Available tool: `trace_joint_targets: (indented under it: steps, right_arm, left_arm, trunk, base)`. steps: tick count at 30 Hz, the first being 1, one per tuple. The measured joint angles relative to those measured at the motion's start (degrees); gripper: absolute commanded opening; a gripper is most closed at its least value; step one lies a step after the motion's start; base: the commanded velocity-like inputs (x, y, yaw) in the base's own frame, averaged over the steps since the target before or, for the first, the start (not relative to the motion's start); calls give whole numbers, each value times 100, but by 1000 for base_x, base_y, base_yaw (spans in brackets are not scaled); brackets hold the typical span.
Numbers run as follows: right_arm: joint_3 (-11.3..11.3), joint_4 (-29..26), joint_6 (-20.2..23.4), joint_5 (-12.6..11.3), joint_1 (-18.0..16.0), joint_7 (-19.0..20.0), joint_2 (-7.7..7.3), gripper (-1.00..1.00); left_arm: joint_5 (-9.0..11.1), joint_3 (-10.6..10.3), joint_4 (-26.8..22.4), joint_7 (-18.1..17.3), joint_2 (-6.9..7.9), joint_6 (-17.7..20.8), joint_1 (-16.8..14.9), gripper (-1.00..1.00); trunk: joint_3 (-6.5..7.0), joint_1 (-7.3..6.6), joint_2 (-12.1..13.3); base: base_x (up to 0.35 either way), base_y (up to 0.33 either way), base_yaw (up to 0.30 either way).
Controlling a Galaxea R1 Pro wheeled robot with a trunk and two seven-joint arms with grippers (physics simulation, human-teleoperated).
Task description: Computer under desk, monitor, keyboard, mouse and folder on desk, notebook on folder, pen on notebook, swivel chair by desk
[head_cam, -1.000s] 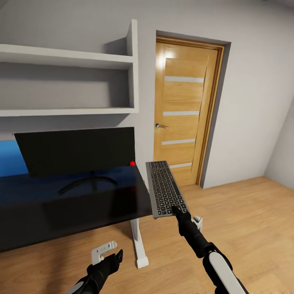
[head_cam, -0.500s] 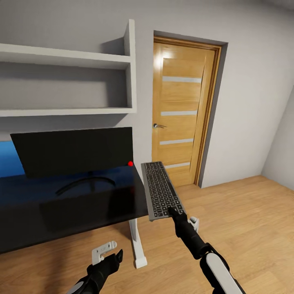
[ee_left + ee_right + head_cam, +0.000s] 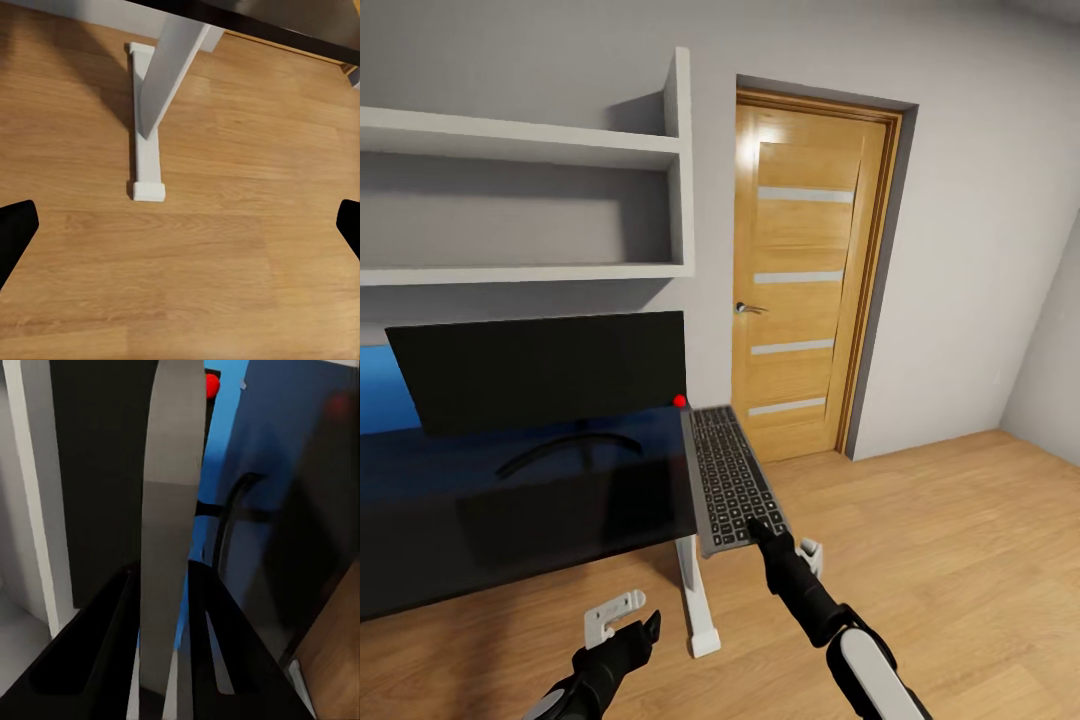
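While the right gripper (image 3: 765,527) pinches the near short end of the keyboard (image 3: 727,475), its fingers (image 3: 112,652) closed on either face of the thin grey edge, the board extends away from them, level, just beside the right edge of the desk (image 3: 510,500). The monitor (image 3: 545,368) stands on the desk. The left gripper (image 3: 180,225) hangs low with fingers spread apart over the wood floor (image 3: 225,285), near a white desk leg (image 3: 161,82).
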Motion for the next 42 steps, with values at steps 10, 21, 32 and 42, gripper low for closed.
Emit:
trace_joint_targets:
  steps: [10,21,32,42]
  right_arm:
    - [-17,102,-24,-7,-1,-7,94,-100]
    - [-40,369,-210,-20,0,-257,178,-100]
    - [-50,388,-492,-36,-1,-394,237,-100]
    - [-42,381,-490,-42,-1,-376,236,-100]
  left_arm:
    - [13,19,-2,6,-6,1,0,100]
    - [24,51,-25,18,-8,-7,0,100]
    - [25,60,-28,34,-8,-8,0,100]
    - [18,63,-28,36,-8,-16,0,100]
  trunk:
    - [0,0,0]
    - [0,0,0]
    - [0,0,0]
    - [-143,175,-320]
  base:
    - [0,0,0]
    - [0,0,0]
    - [0,0,0]
    - [0,0,0]
